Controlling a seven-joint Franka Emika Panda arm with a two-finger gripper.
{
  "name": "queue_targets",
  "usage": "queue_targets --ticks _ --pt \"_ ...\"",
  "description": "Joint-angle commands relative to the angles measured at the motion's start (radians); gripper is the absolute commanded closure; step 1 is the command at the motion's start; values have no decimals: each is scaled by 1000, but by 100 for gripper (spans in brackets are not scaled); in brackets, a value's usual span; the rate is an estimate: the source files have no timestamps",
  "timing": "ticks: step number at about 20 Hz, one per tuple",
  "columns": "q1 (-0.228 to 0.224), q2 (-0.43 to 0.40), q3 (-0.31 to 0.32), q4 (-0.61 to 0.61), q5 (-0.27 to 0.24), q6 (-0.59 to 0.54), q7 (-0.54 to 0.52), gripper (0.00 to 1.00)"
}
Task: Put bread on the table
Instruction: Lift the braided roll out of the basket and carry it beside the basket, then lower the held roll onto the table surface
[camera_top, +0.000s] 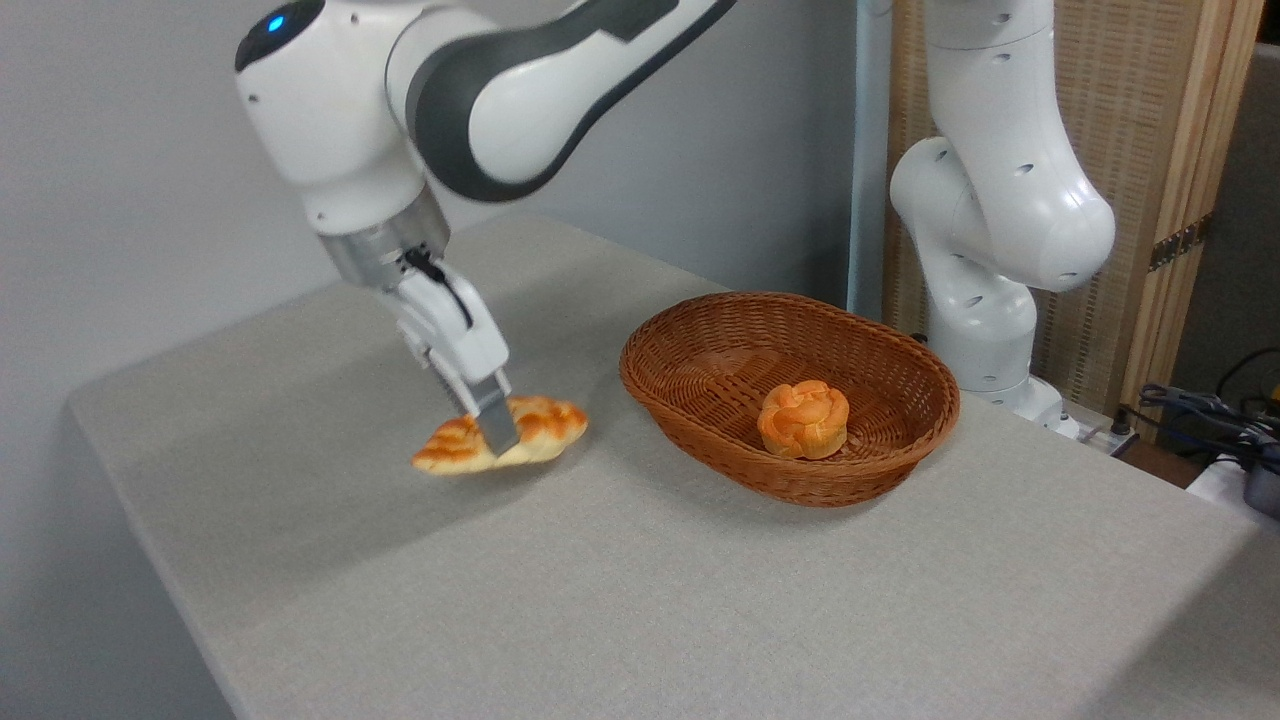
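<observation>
In the fixed camera's view, the white arm's two-finger gripper (497, 432) is clamped on the middle of the elongated, pointed braided loaf (540, 428), golden-yellow with orange-brown toasted ridges, which tilts just above or barely on the light grey-beige, fabric-textured table (620, 590); contact cannot be told. To the right, apart from the loaf, an oval brown wicker basket (700, 345) with a finely woven wall holds a small round orange knotted bun (803, 419).
</observation>
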Motion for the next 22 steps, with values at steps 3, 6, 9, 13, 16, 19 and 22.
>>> queue_targets --ticks 3,6,9,13,16,19,22 --pt "-14 54 -17 21 22 92 -40 12" --pt "-14 57 -17 21 23 106 -35 0" --pt "-14 57 -17 22 23 112 -28 0" --pt "-11 56 -17 25 22 112 -34 0" --pt "-10 53 -16 25 22 112 -34 0" --pt "-10 53 -17 27 22 112 -38 0" --pt "-7 46 -13 27 23 112 -37 0"
